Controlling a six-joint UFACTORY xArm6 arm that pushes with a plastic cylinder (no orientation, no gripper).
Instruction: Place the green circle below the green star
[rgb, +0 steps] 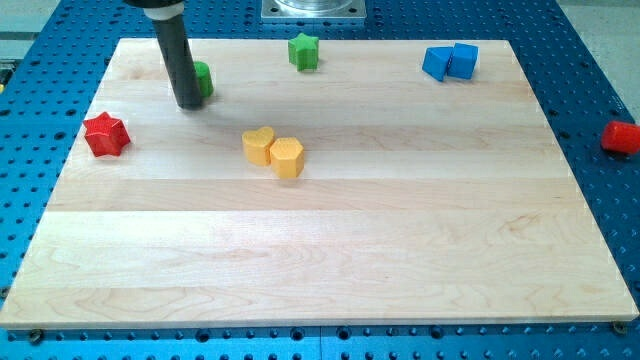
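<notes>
The green circle (203, 78) sits near the board's top left, partly hidden behind my dark rod. My tip (189, 104) rests on the board just left of and slightly below the green circle, touching or nearly touching it. The green star (303, 51) stands near the top edge, well to the right of the circle.
A red star (106, 134) lies at the left edge. A yellow heart (259, 146) and a yellow hexagon (287, 158) touch each other at mid board. Two blue blocks (450, 62) sit together at the top right. A red block (621, 137) lies off the wooden board (330, 260) at the right.
</notes>
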